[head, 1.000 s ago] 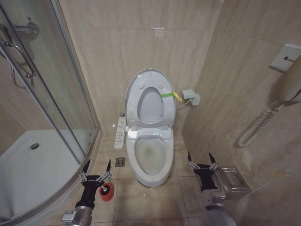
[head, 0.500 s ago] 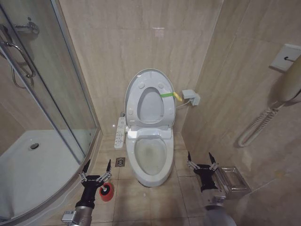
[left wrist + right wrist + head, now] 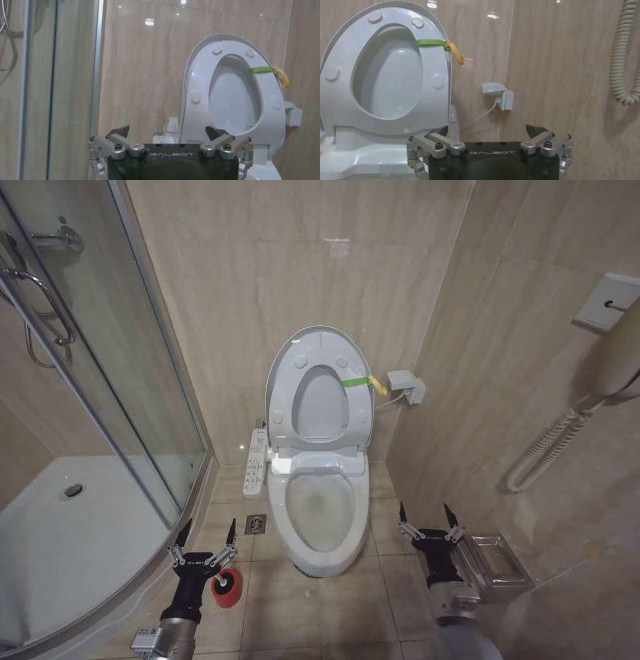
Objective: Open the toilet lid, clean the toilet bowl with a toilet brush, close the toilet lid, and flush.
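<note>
Lid (image 3: 320, 395) stands up behind the bowl (image 3: 320, 510). Left gripper (image 3: 206, 536), fingers apart and empty, hangs over the brush (image 3: 227, 588); a clumsy descent could topple it. Right gripper (image 3: 428, 518), fingers apart, idles right of the bowl.

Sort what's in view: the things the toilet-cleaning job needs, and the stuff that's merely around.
Job:
toilet lid, raised
toilet bowl
toilet brush in its red holder, on the floor by the left pincer

Merely around:
shower glass
floor drain
wall socket
metal tray beside the right pincer
</note>
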Motion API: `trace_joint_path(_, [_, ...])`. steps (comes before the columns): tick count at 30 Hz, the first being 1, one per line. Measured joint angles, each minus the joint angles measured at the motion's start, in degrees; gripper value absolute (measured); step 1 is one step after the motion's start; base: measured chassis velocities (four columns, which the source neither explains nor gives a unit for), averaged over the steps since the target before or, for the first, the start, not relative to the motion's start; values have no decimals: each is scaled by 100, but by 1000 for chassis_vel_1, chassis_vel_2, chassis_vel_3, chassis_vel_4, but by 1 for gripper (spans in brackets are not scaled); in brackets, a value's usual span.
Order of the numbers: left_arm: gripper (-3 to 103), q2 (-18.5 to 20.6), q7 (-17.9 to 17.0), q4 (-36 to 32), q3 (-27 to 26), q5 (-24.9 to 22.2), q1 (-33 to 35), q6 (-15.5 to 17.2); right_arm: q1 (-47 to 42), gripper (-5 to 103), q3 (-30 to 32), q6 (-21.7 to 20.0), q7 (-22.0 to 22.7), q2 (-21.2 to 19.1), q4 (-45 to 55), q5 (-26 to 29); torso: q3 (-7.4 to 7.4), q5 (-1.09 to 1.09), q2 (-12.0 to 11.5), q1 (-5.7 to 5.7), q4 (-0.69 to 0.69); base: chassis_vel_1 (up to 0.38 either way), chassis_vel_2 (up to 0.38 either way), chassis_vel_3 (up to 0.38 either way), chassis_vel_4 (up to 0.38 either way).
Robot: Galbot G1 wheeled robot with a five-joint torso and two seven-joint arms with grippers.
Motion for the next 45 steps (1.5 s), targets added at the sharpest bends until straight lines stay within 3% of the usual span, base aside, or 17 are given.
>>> trace_joint_path(45, [99, 0, 0, 0, 0, 0, 0, 0, 0, 100, 0, 0, 0, 0, 0, 0, 0, 0, 0, 0, 0, 0, 0, 0, 0])
